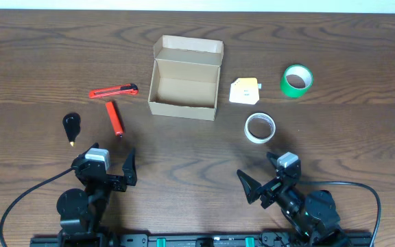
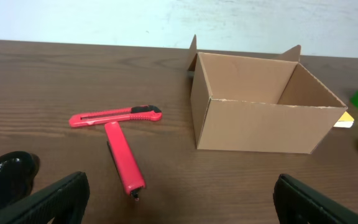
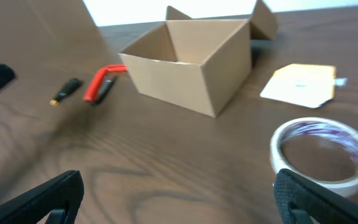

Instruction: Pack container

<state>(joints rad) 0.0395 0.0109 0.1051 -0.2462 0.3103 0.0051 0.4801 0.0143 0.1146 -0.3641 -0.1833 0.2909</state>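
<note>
The tan cardboard container (image 1: 184, 81) stands open and empty at the table's middle back, its flap lid folded back; it also shows in the left wrist view (image 2: 260, 112) and the right wrist view (image 3: 188, 59). My left gripper (image 1: 103, 163) is open and empty near the front left. My right gripper (image 1: 266, 175) is open and empty near the front right, just in front of a white tape roll (image 1: 260, 127).
A red box cutter (image 1: 113, 90), a red marker (image 1: 114, 117) and a black tool (image 1: 70, 125) lie left of the container. A yellow-white pad (image 1: 243, 90) and a green tape roll (image 1: 296, 80) lie to its right.
</note>
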